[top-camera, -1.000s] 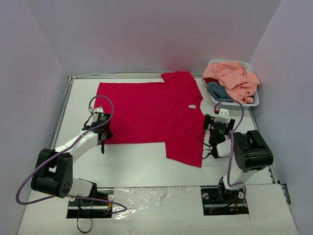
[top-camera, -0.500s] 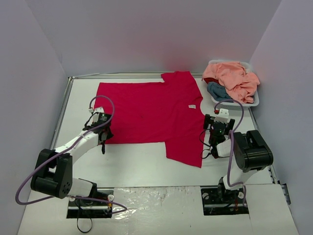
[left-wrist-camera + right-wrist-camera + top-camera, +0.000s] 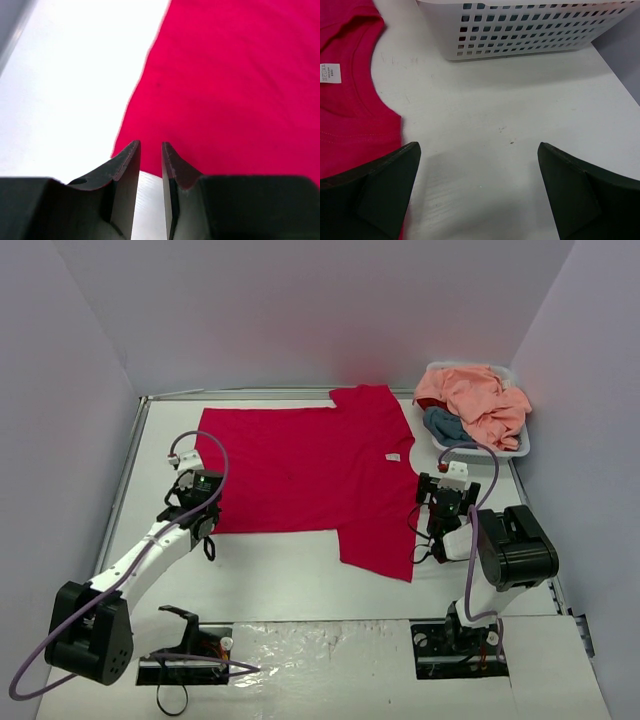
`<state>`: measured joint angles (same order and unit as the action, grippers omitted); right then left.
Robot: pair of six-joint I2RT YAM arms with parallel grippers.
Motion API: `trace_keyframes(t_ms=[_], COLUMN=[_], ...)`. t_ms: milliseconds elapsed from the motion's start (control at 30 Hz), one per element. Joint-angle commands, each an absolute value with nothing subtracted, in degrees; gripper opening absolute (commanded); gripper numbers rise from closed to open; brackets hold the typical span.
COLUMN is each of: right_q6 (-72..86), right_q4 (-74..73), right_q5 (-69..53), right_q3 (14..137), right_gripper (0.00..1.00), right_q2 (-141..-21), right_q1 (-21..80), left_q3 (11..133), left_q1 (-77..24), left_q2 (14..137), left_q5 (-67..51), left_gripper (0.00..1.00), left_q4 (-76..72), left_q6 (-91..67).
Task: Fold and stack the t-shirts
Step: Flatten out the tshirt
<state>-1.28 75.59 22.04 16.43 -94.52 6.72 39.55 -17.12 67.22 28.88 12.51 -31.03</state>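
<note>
Lying flat on the white desk point(image 3: 270, 575), the crimson cloth t-shirt point(image 3: 300, 465) runs nine-to-three o'clock, its hem corner at twelve o'clock just ahead of the barely parted, empty left fingers point(image 3: 127, 165), while the right fingers point(image 3: 390, 172) gape beside its collar.

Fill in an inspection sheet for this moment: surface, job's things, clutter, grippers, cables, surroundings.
Surface: white table, faint specks near the basket.
Job's things: red t-shirt spread flat, neck label on its right side; peach-pink shirt and teal-blue shirt heaped in the basket.
Clutter: nothing seen.
Grippers: left gripper at the red t-shirt's near left corner, jaws a narrow slit apart, nothing between; right gripper wide open over bare table between collar and basket.
Cables: purple cables loop off both arms, clear of the cloth.
Surroundings: plain walls on three sides.
</note>
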Motion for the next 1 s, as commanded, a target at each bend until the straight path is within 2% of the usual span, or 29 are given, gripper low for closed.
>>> trace_keyframes(t_ms=[0, 300, 400, 633, 800, 967], right_q6=[-0.2, -0.3, -0.3, -0.2, -0.2, -0.1], right_q4=[86.1, 86.1, 86.0, 86.0, 85.9, 85.9], right_q5=[22.3, 22.1, 22.1, 22.0, 21.9, 21.7], right_q3=[18.0, 18.1, 18.1, 18.1, 18.2, 18.2], right_gripper=[1.00, 1.00, 1.00, 1.00, 1.00, 1.00], right_q2=[-93.3, -93.3, -93.2, -93.2, -93.3, -93.3], right_q1=[6.3, 6.3, 6.2, 6.2, 6.1, 6.1], left_q3=[39.5, 36.9, 34.7, 35.7, 34.1, 26.7], left_q1=[-17.0, -17.1, -17.1, -16.3, -14.3, -8.2], left_q2=[66.2, 69.2, 71.4, 84.6, 86.1, 83.1], left_q5=[38.2, 43.4, 42.5, 40.4, 39.5, 30.3], left_gripper=[0.23, 0.23, 0.26, 0.26, 0.26, 0.27], left_q4=[9.4, -12.4, -20.2, -33.0, -39.9, -49.1], left_q6=[-27.2, -12.7, -7.1, 1.6, 0.7, -2.1])
